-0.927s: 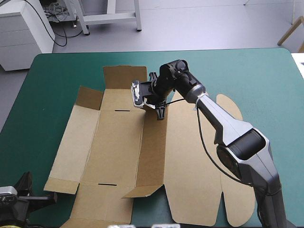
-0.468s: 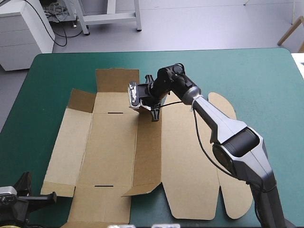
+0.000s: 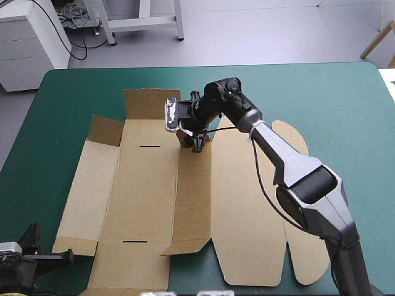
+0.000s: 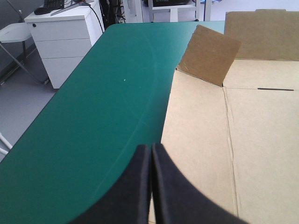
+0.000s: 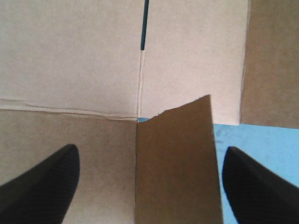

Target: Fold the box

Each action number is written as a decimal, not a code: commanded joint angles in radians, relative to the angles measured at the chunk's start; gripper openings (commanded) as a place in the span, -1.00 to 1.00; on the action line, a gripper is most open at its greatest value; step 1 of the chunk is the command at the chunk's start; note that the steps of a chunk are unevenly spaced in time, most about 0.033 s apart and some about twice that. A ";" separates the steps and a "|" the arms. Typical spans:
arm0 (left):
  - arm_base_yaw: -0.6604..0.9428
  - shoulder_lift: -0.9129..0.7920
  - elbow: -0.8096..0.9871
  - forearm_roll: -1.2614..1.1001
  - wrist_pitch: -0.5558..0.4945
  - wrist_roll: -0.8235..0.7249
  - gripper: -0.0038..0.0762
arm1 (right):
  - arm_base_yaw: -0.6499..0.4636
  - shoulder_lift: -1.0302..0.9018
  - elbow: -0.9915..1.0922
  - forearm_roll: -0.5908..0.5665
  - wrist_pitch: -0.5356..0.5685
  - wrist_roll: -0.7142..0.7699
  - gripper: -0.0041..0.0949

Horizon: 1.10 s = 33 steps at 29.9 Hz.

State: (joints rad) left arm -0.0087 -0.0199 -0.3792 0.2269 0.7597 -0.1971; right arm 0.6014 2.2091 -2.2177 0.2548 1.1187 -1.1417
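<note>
At the near left corner of the teal-green covered surface, the left end effector is seen with its black fingers pressed together into a point, nothing held, close to the left edge of the flat brown cardboard box sheet. The sheet is spread across the middle of the surface, with a corner flap tilted up at its far left. Over its far edge the right end effector is spread wide; a small raised flap stands between its fingers, apart from both.
</note>
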 commanded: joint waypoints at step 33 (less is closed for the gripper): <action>-0.002 -0.011 -0.022 0.019 -0.088 -0.008 0.77 | -0.040 -0.577 0.248 -0.443 0.037 1.017 -0.92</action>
State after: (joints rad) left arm -0.0087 -0.0199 -0.3792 0.2260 0.7597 -0.2002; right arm 0.5903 1.7697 -2.0861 -0.1616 1.2392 -0.1560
